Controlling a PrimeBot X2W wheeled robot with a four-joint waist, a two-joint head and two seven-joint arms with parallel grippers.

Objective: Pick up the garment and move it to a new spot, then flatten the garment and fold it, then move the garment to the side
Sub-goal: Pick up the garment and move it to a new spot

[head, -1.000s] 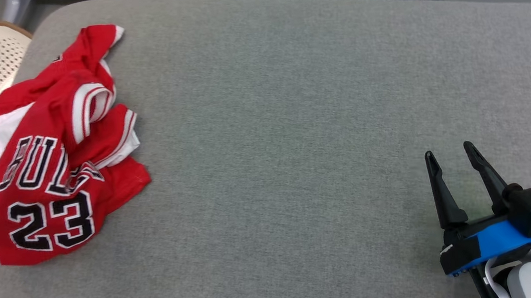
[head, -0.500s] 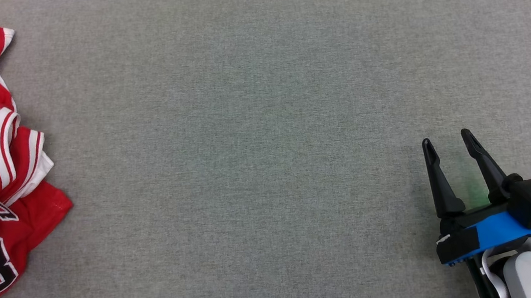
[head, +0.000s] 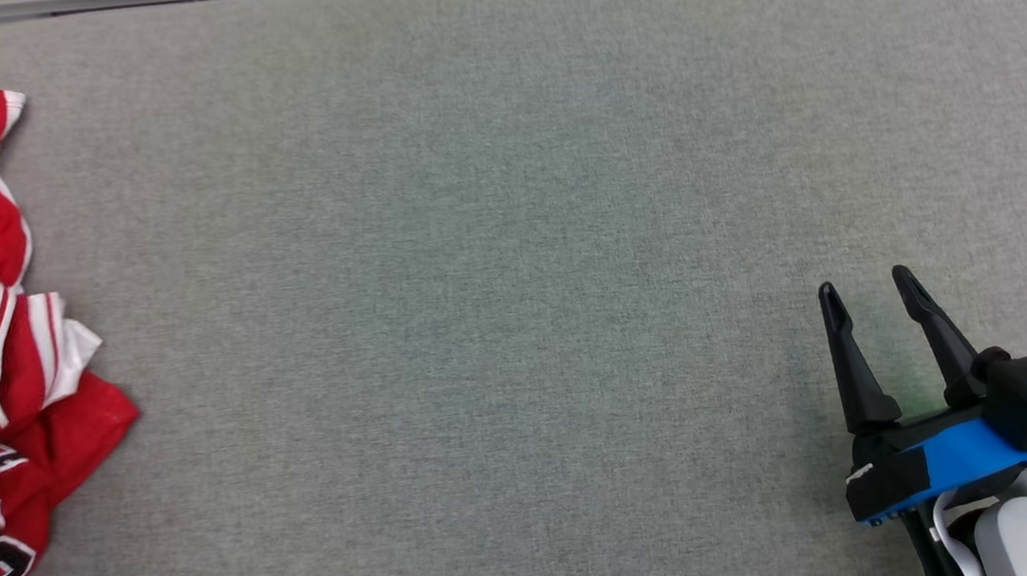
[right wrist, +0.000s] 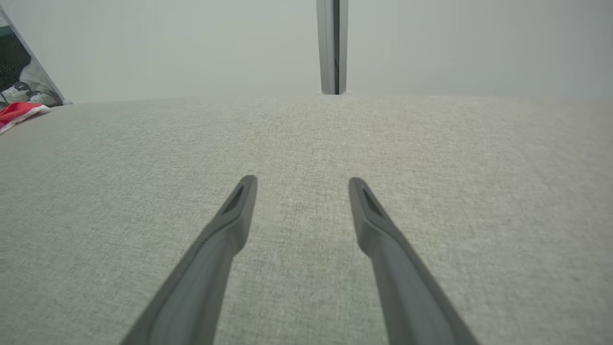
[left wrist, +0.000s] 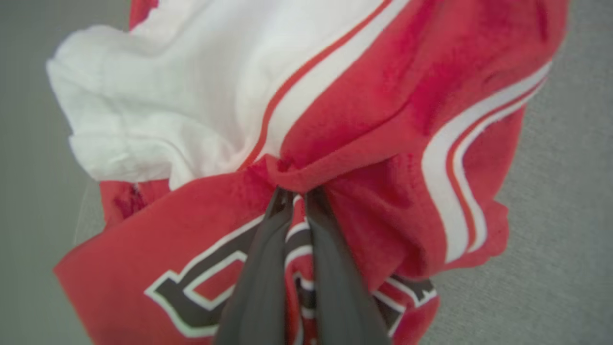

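My head cam looks down on the grey worktop (head: 508, 231); left wrist cam's jammed right up against the jersey (left wrist: 383, 120), right wrist cam skims low across that same worktop.

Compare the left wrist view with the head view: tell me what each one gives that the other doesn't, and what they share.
Left wrist view: the left gripper, its fingers pinched together on a bunched fold of the red jersey, next to a white patch of its cloth. Head view: the right gripper, jaws open, low at the right, far across from the jersey crumpled at the left edge. Shared: the jersey's white stripes and black lettering, and the grey padded surface under it.
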